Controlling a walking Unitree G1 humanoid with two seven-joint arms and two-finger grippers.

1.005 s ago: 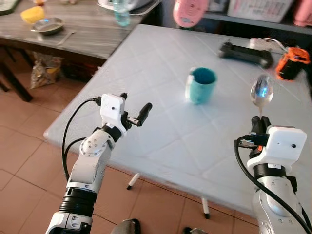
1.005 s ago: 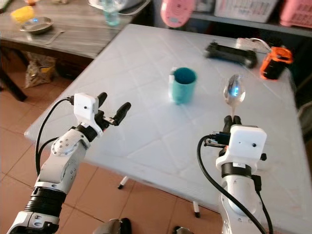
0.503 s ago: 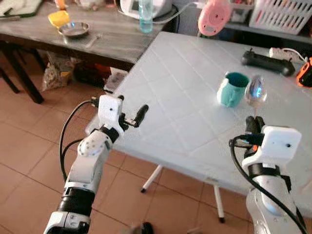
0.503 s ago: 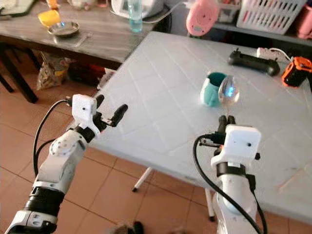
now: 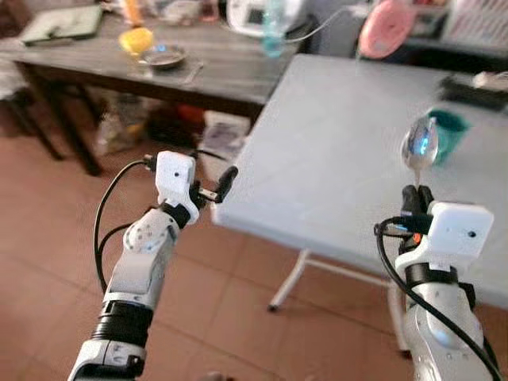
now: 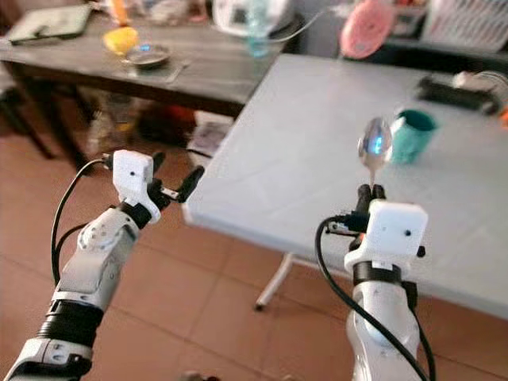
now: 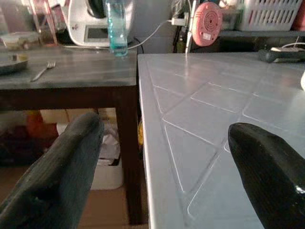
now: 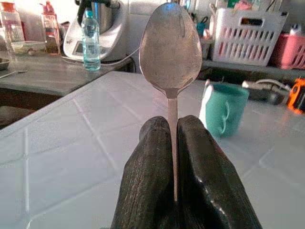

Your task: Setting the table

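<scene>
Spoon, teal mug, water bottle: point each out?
spoon [image 8: 170,45], right wrist view, middle of the bowl.
teal mug [image 8: 225,114], right wrist view, front of its side wall.
water bottle [image 7: 117,29], left wrist view, middle of its body.

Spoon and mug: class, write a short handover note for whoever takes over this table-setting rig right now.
Right end effector: shut on the spoon, held upright, bowl up, over the near edge of the white table.
Left end effector: open, empty, raised by the table's near left corner.
Mug: upright on the table's far right side.
Done: spoon picked up.
Left: lay the spoon on the table, probably beside the mug.
</scene>
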